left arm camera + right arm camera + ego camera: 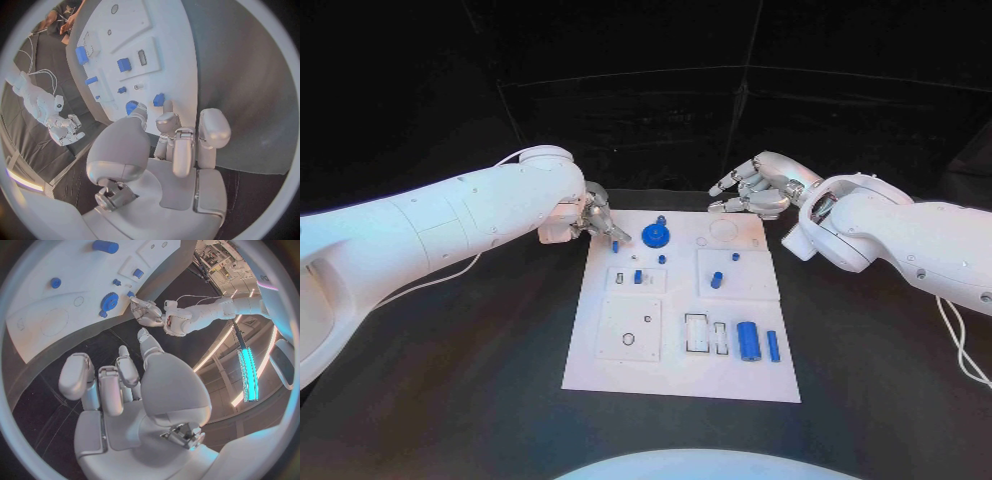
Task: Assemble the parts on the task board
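**Left hand hovers by a small peg at the board's far corner**

The board [589, 372] lies flat in the middle of the desk [430, 400], its long axis running away from the robot, so both arms can reach it from either side. The left hand [596, 221] reaches over the far left corner. Its fingertips [164, 106] hover just beside a small blue peg [615, 245], which still stands on the board; the left wrist view shows a bit of blue just beside the tips. Whether the peg is seated or only touching the board I cannot tell. The peg looks upright, its long axis roughly standing off the board, as a part going into a hole would need.

The right hand [754, 188] hovers past the board's far right corner, fingers loosely curled and apart, holding nothing. It seems parked clear of the work, leaving the left arm room.

Just beside the left hand sits a blue gear [658, 237], flat on the board with a knob pointing up. Near the robot, a blue cylinder [749, 342] and a thinner bar [773, 346] lie side by side, both with their long axes along the board's length, probably waiting their turn.
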Controlling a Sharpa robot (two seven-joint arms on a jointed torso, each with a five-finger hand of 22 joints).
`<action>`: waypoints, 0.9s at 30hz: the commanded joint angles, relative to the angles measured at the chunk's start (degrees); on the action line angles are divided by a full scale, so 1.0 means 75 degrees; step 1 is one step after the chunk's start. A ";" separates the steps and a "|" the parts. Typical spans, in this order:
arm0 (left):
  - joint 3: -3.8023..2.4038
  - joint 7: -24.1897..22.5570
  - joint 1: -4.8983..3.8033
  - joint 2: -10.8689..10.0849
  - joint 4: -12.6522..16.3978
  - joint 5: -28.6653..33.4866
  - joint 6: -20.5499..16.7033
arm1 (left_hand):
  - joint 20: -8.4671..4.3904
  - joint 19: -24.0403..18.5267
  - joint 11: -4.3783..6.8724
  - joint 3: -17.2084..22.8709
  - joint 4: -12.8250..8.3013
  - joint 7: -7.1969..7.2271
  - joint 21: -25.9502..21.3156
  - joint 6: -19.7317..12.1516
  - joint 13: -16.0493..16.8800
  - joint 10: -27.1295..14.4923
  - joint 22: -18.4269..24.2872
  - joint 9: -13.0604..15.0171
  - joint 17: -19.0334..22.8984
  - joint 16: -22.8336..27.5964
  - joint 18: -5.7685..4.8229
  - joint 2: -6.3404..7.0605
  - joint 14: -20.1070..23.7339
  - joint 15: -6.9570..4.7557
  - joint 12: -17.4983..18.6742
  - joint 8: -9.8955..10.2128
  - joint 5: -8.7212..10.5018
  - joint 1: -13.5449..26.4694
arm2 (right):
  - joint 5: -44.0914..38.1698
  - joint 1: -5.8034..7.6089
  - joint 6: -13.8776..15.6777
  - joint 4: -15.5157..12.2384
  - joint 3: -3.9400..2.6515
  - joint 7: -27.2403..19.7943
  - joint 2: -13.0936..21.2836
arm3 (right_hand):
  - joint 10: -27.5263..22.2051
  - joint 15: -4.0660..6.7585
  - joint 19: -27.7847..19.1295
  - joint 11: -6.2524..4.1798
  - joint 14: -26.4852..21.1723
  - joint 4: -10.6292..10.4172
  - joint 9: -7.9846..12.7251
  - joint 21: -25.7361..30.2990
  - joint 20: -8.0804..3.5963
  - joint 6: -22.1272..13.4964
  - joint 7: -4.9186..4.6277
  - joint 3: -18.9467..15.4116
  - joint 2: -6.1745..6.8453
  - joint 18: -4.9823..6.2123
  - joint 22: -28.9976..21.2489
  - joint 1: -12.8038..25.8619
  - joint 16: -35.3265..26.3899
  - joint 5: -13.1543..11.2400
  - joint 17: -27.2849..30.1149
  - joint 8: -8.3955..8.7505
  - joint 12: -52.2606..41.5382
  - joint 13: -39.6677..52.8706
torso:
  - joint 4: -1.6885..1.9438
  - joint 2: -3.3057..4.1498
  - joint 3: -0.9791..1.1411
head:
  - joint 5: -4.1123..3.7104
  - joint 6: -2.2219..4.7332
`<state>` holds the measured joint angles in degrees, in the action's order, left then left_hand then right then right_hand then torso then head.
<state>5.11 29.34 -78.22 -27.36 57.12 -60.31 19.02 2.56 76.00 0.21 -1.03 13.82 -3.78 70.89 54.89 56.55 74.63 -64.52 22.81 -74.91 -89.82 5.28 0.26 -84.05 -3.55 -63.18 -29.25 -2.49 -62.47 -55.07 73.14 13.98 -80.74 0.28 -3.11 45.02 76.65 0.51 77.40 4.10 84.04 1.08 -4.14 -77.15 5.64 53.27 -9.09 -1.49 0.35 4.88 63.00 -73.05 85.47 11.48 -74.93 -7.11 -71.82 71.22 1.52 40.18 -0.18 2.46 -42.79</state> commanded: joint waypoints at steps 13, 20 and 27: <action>0.0006 0.0065 0.0003 0.0072 -0.0085 -0.0045 0.0168 | -0.0036 0.0033 0.0056 -0.0051 -0.0131 0.0029 0.0033 0.0102 -0.0020 0.0028 -0.0028 -0.0053 -0.2012 -0.0023 0.0076 -0.0142 -0.0794 -0.0072 -0.0028 0.0032 -0.0031 -0.0307 | -0.0010 0.0016 -0.0047 -0.0007 -0.0004 -0.0061 -0.0011 | -0.0043 -0.0008 -0.0050 -0.0017 0.0478 0.0000 0.0003 0.0052 -0.0002 -0.0062 0.0015 -0.0075 -0.0082 0.0071 -0.0012 0.0008 -0.0046 0.0055 -0.0599 -0.0051 0.0024 -0.0004 | 0.0000 0.0001 -0.0005 | -0.0007 -0.0030; 0.0009 0.0083 0.0010 0.0107 -0.0114 -0.0045 0.0177 | -0.0039 0.0031 0.0059 -0.0046 -0.0222 0.0031 0.0025 0.0122 -0.0033 0.0028 -0.0031 -0.0079 -0.2012 -0.0023 0.0077 -0.0231 -0.0794 -0.0074 -0.0022 0.0040 -0.0032 -0.0458 | -0.0010 0.0016 -0.0047 -0.0009 -0.0004 -0.0063 -0.0013 | -0.0044 -0.0008 -0.0050 -0.0017 0.0478 -0.0001 0.0003 0.0052 -0.0002 -0.0063 0.0015 -0.0076 -0.0084 0.0071 -0.0012 0.0005 -0.0045 0.0056 -0.0601 -0.0053 0.0025 -0.0006 | 0.0003 0.0003 -0.0003 | -0.0013 -0.0043; 0.0011 0.0093 0.0015 0.0139 -0.0153 -0.0045 0.0189 | -0.0040 0.0032 0.0060 -0.0005 -0.0338 0.0031 0.0020 0.0135 -0.0041 0.0030 -0.0040 -0.0107 -0.2012 -0.0023 0.0075 -0.0353 -0.0794 -0.0074 -0.0019 0.0052 -0.0031 -0.0636 | -0.0010 0.0016 -0.0048 -0.0010 -0.0004 -0.0064 -0.0013 | -0.0046 -0.0008 -0.0049 -0.0017 0.0479 -0.0001 0.0003 0.0052 -0.0002 -0.0064 0.0015 -0.0078 -0.0087 0.0071 -0.0011 0.0003 -0.0044 0.0058 -0.0604 -0.0054 0.0027 -0.0008 | 0.0003 0.0003 -0.0005 | -0.0016 -0.0058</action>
<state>5.21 29.54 -78.03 -26.41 56.04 -60.36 19.77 2.56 75.99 0.42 -0.99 11.58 -3.58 70.88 55.51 56.32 74.84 -64.75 22.07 -74.91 -89.83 5.29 -2.48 -84.04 -3.56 -63.18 -29.25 -2.49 -66.79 -55.08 73.14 13.92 -80.73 0.28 -3.13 44.97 76.66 0.51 77.40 4.10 84.04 1.09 -4.14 -77.16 5.64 53.27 -9.09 -1.82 0.35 4.88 63.01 -73.05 85.47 11.69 -74.91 -7.31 -71.82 71.22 1.54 40.19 -0.21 2.33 -43.18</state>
